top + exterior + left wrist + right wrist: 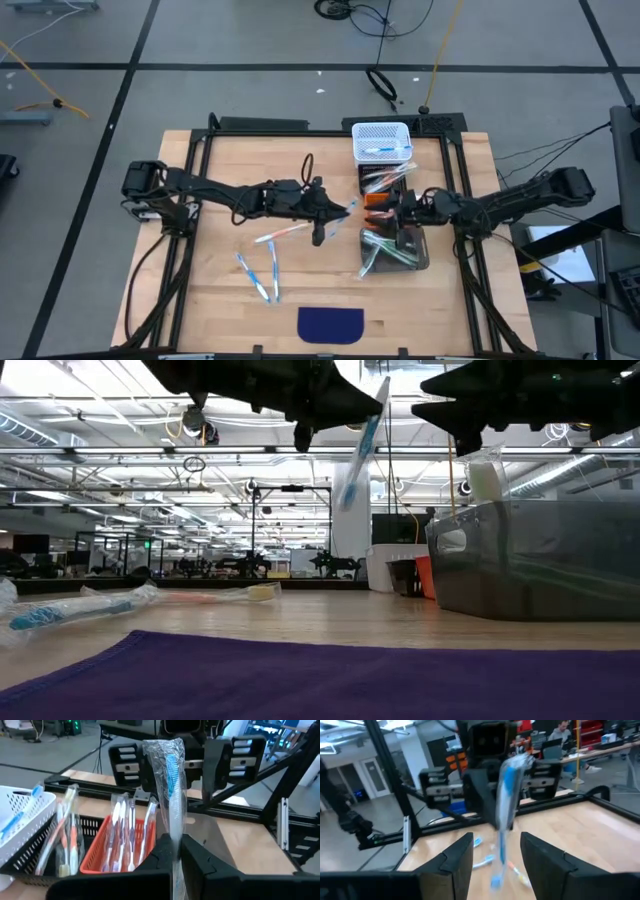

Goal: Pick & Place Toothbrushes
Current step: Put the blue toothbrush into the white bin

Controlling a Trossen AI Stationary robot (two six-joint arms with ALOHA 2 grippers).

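Our left tool point(175, 851) pinches a blue toothbrush point(170, 785) upright above the worktop point(230, 295), presenting it; our right tool point(496, 852) gapes toward it, still short of it, ready to receive.

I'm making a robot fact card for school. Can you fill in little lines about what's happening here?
Left gripper: shut on a wrapped blue toothbrush, held up in the air
Right gripper: open, facing it, fingers just short of the toothbrush
On the table: three more toothbrushes
Bins: white basket, orange bin, dark bin
Front: purple cloth
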